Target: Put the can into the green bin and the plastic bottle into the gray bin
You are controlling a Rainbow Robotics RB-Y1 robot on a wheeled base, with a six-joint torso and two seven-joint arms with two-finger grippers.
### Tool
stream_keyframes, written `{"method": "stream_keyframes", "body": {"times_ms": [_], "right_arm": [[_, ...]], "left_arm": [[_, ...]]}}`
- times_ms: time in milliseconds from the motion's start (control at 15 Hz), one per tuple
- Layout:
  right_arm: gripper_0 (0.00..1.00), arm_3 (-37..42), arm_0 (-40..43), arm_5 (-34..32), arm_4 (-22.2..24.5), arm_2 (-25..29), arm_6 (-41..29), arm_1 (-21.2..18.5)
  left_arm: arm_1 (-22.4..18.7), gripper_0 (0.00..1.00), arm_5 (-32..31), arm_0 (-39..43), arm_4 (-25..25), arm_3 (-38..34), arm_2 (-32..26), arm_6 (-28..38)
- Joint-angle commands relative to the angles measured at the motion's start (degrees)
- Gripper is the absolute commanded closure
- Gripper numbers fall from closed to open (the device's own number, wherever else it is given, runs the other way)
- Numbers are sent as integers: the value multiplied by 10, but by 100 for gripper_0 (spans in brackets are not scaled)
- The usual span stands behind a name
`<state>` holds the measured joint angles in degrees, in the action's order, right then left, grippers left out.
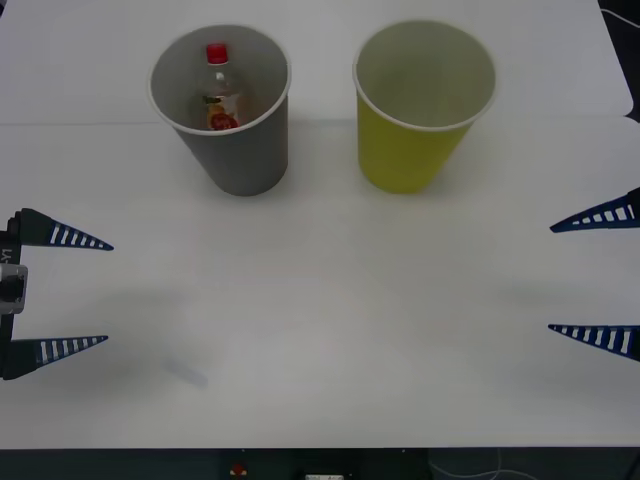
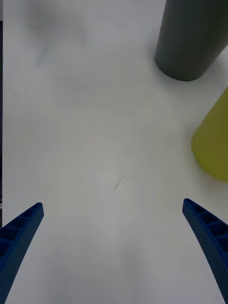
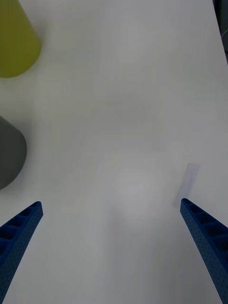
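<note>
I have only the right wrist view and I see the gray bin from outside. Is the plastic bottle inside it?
Observer: Yes. In the front view the plastic bottle stands inside the gray bin, red cap up.
Operator: And what is inside the green bin?
Observer: The green bin shows just its pale inner wall.
Operator: Where is the left hand?
Observer: The left hand is open over the left side of the table, apart from both bins.

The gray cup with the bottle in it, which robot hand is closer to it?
Left. The left hand is open near the table's left edge, below the gray cup. The right hand is open far across, past the yellow-green cup.
</note>
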<state>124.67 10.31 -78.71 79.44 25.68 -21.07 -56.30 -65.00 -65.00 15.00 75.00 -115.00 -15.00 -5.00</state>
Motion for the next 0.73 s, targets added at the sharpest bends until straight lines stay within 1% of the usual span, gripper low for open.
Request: {"method": "stream_keyframes", "body": {"times_ms": [67,333,733], "right_arm": [[0,-9,22,-1,3,10,17,22],[0,-28,25,-14,2,10,38,40],[0,-32,25,-15,3,11,45,40]], "left_arm": [[0,0,0,0,0,0,0,0],[0,0,0,0,0,0,0,0],[0,0,0,0,0,0,0,0]]}}
